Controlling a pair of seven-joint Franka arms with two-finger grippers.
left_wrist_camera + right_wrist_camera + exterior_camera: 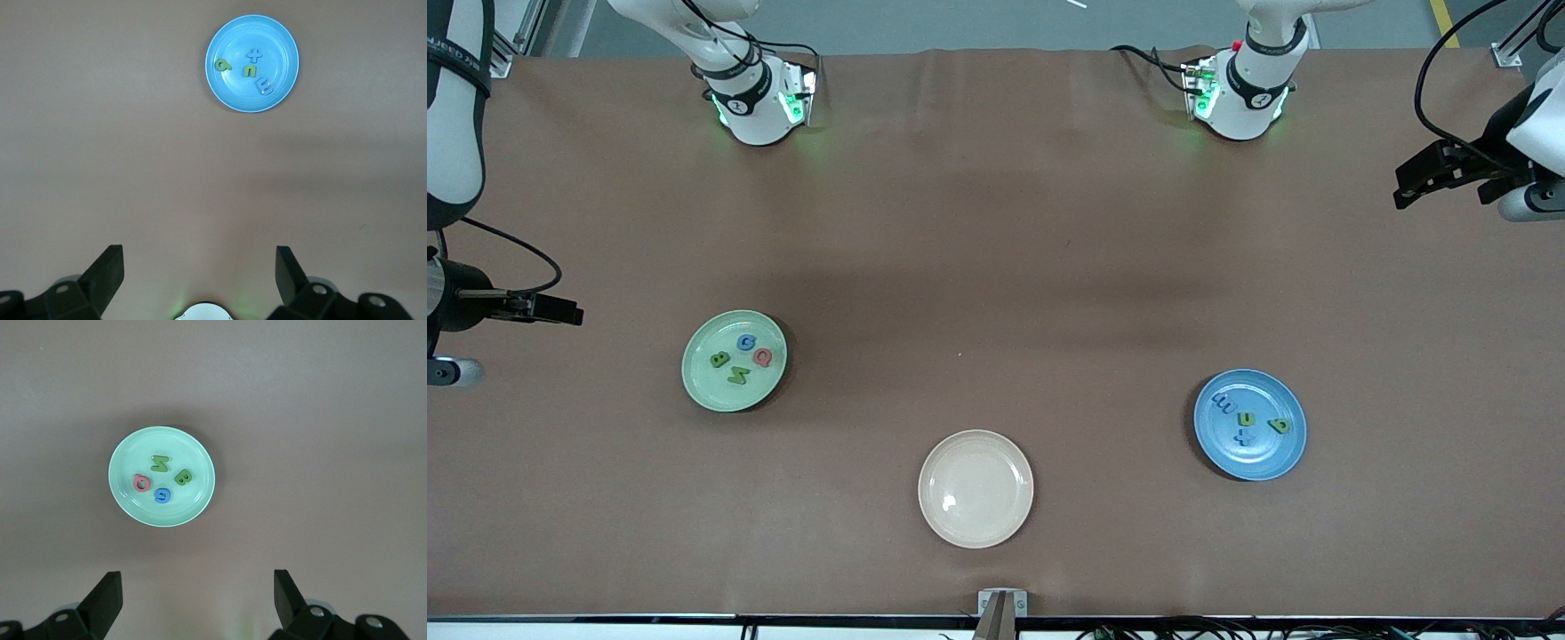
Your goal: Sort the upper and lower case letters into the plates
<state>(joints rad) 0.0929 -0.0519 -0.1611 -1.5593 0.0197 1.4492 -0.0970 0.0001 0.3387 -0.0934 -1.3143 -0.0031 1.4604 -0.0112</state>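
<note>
Item 1, green plate (734, 393): stood toward the right arm's end of the desk, carrying four capitals, a blue G (746, 342), a pink Q (762, 357), a green B (719, 359) and a green N (739, 376), all lying flat and close together.

Item 2, blue plate (1250, 453): stood toward the left arm's end, slightly nearer the front edge than the green one, carrying four lowercase letters, a blue m (1221, 407), a blue t (1241, 436) and two green ones (1246, 419) whose shapes could not be read with certainty.

Item 3, cream plate (975, 520): sat between the two, near the front edge, with nothing in it.

No loose letter showed on the desk; the sorting looked complete.

Right tool (195, 600): hung over the desk's side edge at its own end, jaws spread wide, holding nothing; the green plate lay straight ahead of it toward mid-desk. Left tool (199, 277): likewise wide open and empty over the other side edge, the blue plate ahead of it. Each arm waited nearer its own plate.

Readable writing: the letters themselves only; the arm band's print was too small to read.
</note>
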